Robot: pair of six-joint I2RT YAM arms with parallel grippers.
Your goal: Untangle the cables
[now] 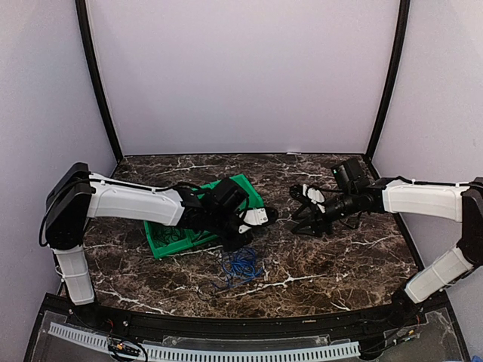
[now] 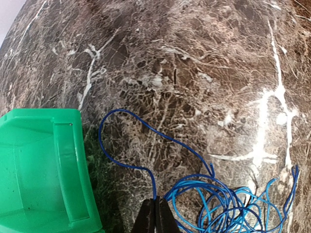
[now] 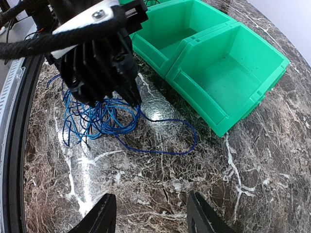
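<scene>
A tangle of bright blue cables (image 1: 241, 264) lies on the marble table just in front of the green bin (image 1: 160, 246). My left gripper (image 2: 156, 203) is down at the tangle's edge, shut on one dark blue strand (image 2: 127, 165). That strand loops out over the table and back into the pile (image 2: 233, 206). A thin black strand (image 3: 154, 120) shows beside the blue heap (image 3: 92, 119). My right gripper (image 3: 151, 213) hovers open over bare marble to the right of the tangle, with nothing between its fingers. It is also in the top view (image 1: 306, 220).
The green bin (image 3: 228, 73) has two compartments that show empty and stands left of and behind the tangle. In the top view some cable seems to lie in its left part (image 1: 177, 235). The left arm's wrist (image 3: 97, 53) hangs over the pile. Curtain walls enclose the table.
</scene>
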